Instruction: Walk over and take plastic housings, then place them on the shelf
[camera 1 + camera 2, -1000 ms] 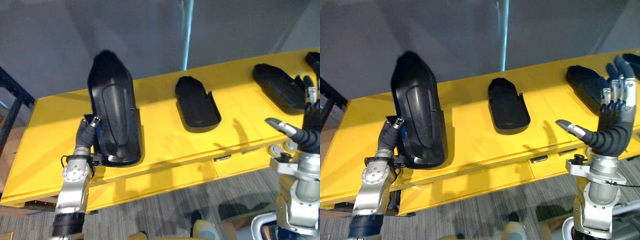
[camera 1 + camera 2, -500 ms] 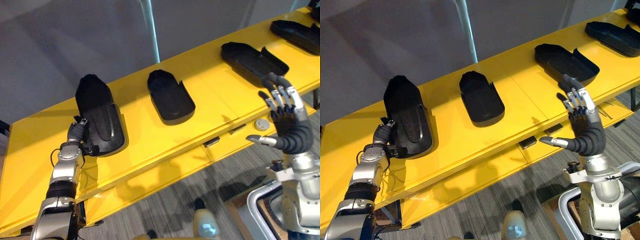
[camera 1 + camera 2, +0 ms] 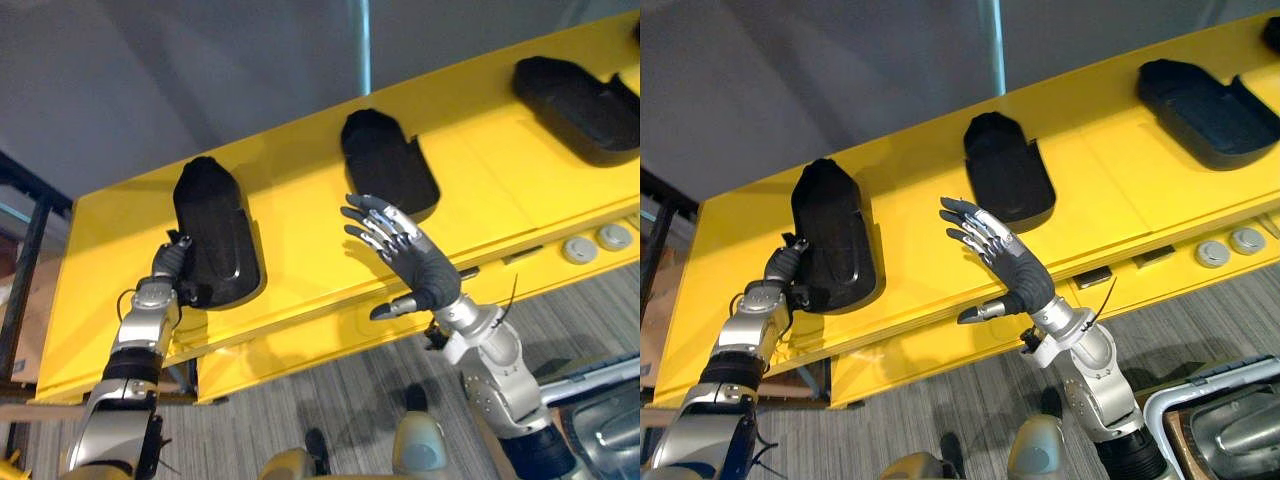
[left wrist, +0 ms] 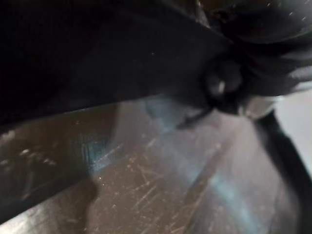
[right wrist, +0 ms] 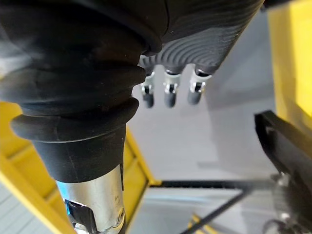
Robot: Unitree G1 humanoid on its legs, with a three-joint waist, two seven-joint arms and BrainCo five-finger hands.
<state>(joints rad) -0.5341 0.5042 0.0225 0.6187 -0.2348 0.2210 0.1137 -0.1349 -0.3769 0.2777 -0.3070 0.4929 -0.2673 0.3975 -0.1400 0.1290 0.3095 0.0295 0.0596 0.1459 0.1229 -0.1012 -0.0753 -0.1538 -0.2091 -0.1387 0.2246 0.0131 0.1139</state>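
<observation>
We count four black plastic housings (image 3: 575, 95) lying apart on the yellow shelf (image 3: 300, 230), with the left hand (image 3: 168, 265) against the near edge of the leftmost housing (image 3: 215, 230), its grip hidden so we cannot tell, and the right hand (image 3: 425, 272) raised, spread wide and empty, near the second housing (image 3: 388, 165) from the left.
</observation>
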